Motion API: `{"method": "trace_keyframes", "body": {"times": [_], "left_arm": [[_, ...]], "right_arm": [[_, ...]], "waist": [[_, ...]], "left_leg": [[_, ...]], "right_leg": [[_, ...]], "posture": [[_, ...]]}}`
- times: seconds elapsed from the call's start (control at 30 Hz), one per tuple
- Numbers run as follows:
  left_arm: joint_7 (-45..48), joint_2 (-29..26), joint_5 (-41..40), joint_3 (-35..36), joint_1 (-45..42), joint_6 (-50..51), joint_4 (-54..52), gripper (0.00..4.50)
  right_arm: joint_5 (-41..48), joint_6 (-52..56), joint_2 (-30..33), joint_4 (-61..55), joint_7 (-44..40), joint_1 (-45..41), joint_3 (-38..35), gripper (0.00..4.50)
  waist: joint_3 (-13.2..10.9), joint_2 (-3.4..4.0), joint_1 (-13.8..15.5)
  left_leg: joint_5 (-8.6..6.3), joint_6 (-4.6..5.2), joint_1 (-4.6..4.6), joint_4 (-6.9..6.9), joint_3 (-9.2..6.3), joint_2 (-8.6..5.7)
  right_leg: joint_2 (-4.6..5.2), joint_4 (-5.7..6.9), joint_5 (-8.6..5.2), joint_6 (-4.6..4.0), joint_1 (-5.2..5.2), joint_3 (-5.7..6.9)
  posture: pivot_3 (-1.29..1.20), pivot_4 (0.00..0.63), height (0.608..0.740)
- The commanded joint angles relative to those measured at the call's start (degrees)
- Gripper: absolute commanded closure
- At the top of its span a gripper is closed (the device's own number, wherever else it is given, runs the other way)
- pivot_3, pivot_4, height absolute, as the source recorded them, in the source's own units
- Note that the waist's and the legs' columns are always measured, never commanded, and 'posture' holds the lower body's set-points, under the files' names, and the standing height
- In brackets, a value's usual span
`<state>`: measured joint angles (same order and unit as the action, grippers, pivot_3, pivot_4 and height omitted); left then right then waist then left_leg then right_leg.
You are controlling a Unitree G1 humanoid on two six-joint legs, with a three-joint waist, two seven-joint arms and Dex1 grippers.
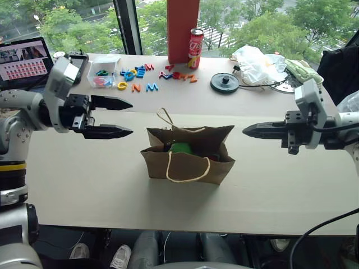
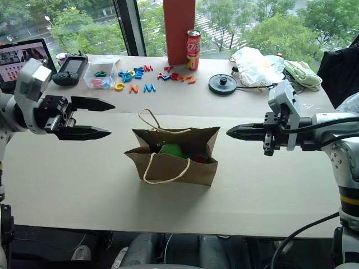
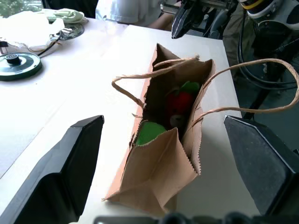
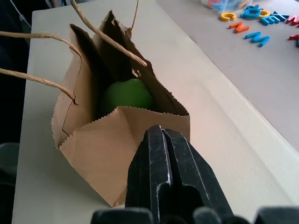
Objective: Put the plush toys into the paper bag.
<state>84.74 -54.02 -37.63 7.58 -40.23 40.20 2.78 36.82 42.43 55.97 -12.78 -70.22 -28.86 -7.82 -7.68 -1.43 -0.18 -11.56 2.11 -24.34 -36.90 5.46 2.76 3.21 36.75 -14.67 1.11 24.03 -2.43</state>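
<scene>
Both toys, green (image 3: 148,132) and red (image 3: 179,103), inside upright paper bag (image 1: 188,162) mid-table; left gripper (image 1: 115,117) spread wide, right gripper (image 1: 252,130) pinched together, either liable to topple bag if swung inward.

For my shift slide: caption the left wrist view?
Both toys, green and red, inside the bag, framed by open left fingers.
</scene>
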Motion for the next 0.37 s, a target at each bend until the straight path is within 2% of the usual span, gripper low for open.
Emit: {"method": "trace_keyframes", "body": {"times": [0.03,0.37], "left_arm": [[-0.3,-0.7,-1.2,1.2,1.0,0.3,-1.7,0.09],[-0.5,-0.2,-2.4,1.2,1.4,0.5,-1.7,0.09]], "right_arm": [[1.2,-1.1,0.7,-1.7,-0.4,0.0,-1.9,4.50],[0.5,-1.7,0.2,-1.1,0.1,-0.4,-0.7,4.50]], "waist": [[0.0,0.00,0.0],[0.0,0.00,0.0]], "left_leg": [[0.00,0.00,0.00,0.00,0.01,-0.01],[0.00,0.00,0.02,-0.01,0.05,-0.01]], "right_leg": [[0.01,0.01,0.00,0.00,0.01,0.00],[0.00,0.02,0.00,-0.01,0.00,-0.02]], "posture": [[0.00,0.150,0.739],[0.00,0.150,0.739]]}}
